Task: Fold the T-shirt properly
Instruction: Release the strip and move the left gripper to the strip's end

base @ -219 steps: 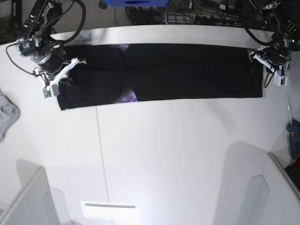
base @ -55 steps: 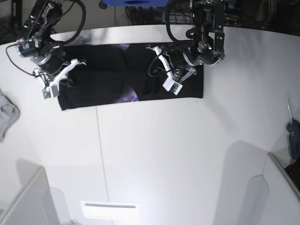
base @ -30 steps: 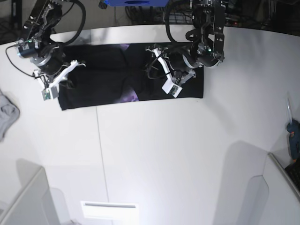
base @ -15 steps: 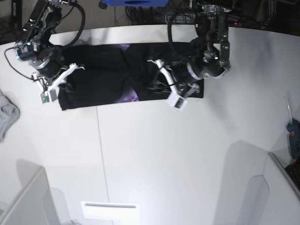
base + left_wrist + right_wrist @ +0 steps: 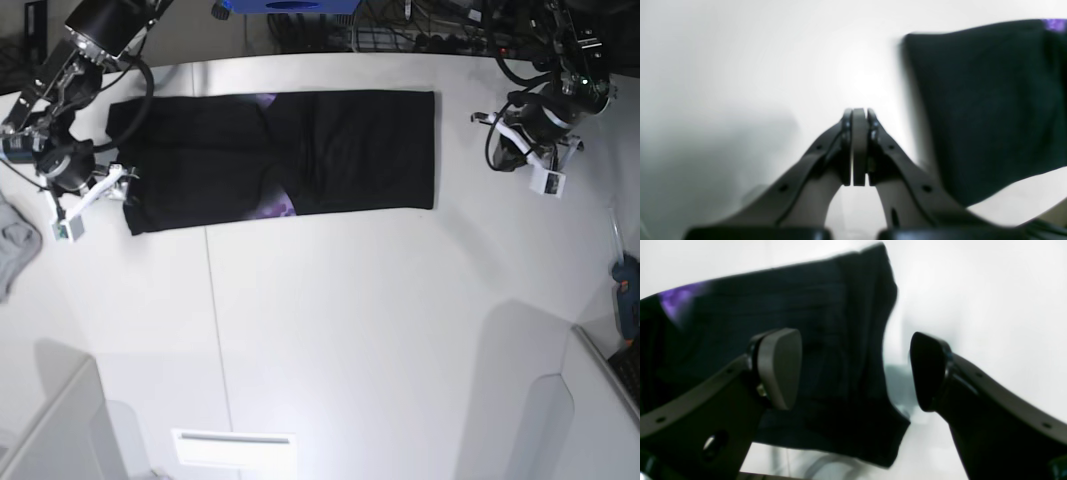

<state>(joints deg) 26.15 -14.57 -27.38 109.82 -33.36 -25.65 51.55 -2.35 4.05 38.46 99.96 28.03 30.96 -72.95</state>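
The white table (image 5: pixel 330 330) carries the T-shirt (image 5: pixel 300 150), which lies flat along the far side as a long black band, already doubled over from one end, with a patch of purple print showing near the middle of its near edge. It looks like soft, light cotton: limp, likely to sag and crease when lifted, and likely to drag or bunch if pulled by a single layer. The layers seem free to slide on each other, so a pinch should probably catch the whole stack at a corner or along a short end, both corners at once.

The left claw (image 5: pixel 525 130) hangs over bare table well clear of the shirt's folded end, its jaws pressed together on nothing. The right claw (image 5: pixel 100 190) sits just beside the shirt's other end, jaws spread wide and empty, the cloth's corner (image 5: pixel 887 426) between and below them.
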